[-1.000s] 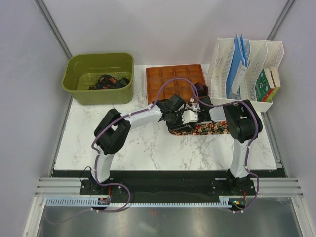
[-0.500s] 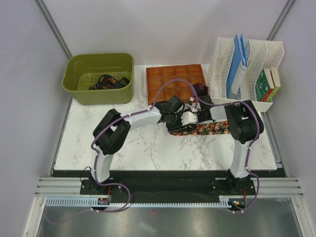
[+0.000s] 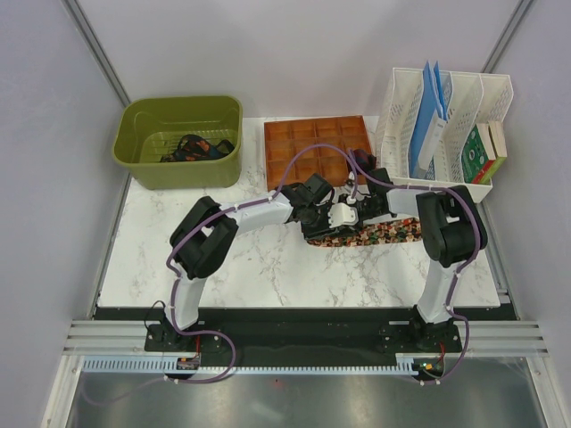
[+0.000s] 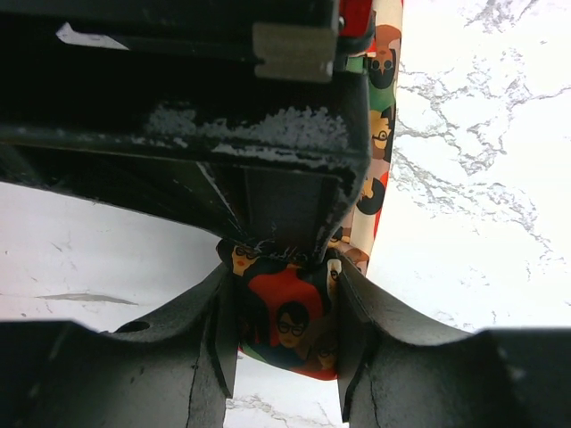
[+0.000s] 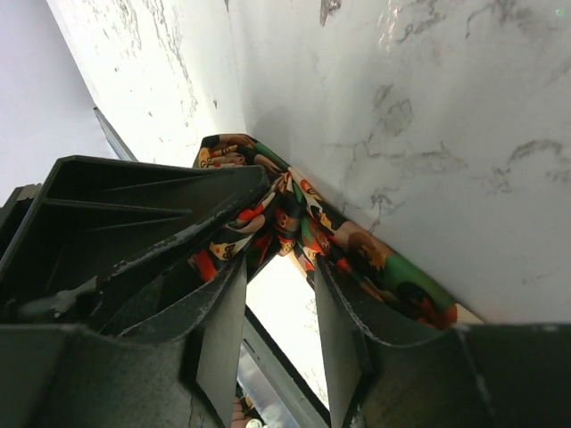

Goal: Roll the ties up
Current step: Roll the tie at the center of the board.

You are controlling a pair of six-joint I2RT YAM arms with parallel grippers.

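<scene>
Soft, limp speckled tie (image 3: 375,234) beside the tray (image 3: 294,143): left tool (image 4: 284,299) pinches its rolled end, the best hold; right tool (image 5: 278,267), I cannot tell.

Between the left jaws the tie (image 4: 285,330) is soft, matt printed cloth. The jaws are black matt plastic, scuffed and dusty. Beneath them the table (image 4: 473,223) is smooth, marble-patterned, slightly glossy.

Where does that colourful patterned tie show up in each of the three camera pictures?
Top external: the colourful tie lies just right of centre.
Left wrist: the tie fills the bottom centre, close up.
Right wrist: it crosses the middle diagonally.
Shared landmark: the white marble table.
</scene>
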